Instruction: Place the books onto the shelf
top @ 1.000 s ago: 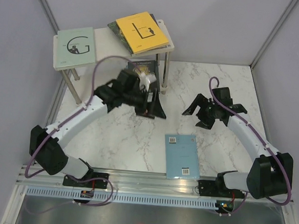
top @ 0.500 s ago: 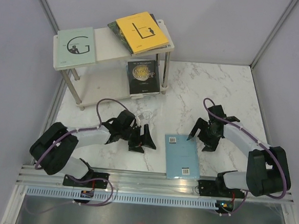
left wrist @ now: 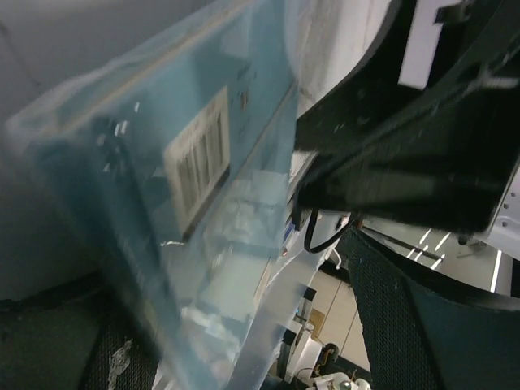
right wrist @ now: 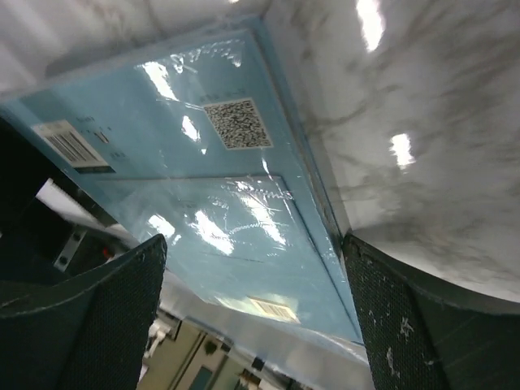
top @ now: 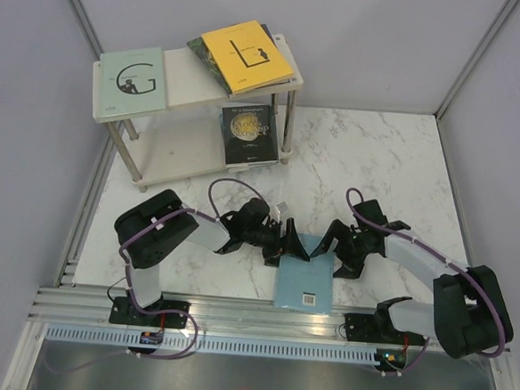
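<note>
to lift the thin teal-blue paperback (top: 306, 283) we flank it: left jaws at 9 o'clock, right jaws at 3, both wide, empty.

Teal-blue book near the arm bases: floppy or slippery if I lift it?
The teal-blue book looks thin, so it will probably sag if gripped at one edge. Its glossy wrap shows glare in the right wrist view, so it may slip on the smooth marble table.

Glossy plastic-wrapped teal book (right wrist: 219, 203) on polished marble-look table (top: 378, 159).
</note>
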Controlling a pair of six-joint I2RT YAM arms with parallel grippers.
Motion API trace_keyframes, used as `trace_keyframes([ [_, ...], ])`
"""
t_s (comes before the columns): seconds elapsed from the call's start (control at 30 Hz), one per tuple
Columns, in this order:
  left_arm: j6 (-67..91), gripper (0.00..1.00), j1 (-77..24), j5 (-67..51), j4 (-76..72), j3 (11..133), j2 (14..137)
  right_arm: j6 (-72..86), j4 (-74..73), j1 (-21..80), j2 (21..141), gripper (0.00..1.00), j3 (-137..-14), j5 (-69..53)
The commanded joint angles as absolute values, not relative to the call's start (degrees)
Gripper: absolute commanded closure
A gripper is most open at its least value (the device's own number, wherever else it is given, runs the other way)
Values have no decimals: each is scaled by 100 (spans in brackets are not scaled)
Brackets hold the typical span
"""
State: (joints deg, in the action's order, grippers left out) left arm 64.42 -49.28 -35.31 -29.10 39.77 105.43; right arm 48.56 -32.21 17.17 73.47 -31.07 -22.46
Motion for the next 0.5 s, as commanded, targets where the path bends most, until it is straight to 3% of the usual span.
trace_keyframes([
  [0.0, 6521, 14, -5141, -2672, -2531, 3797, 11197, 5631, -2191, 2144, 7489, 7, -2295, -2644],
  [0.13, 6653, 16, -5142, -2663, -2760, 3771, 11189, 5897, -1907, 2303, 7313, 9, -2127, -2786],
  [0.23, 6645, 23, -5142, -2593, -2716, 3718, 10961, 5801, -2004, 2294, 7286, 9, -2206, -2760],
  [0.4, 6469, 55, -5142, -2391, -2146, 3463, 10311, 5652, -2179, 2294, 7339, 9, -2442, -2619],
  [0.47, 6328, 62, -5142, -2251, -1943, 3341, 9985, 5581, -2215, 2294, 7409, 9, -2566, -2549],
])
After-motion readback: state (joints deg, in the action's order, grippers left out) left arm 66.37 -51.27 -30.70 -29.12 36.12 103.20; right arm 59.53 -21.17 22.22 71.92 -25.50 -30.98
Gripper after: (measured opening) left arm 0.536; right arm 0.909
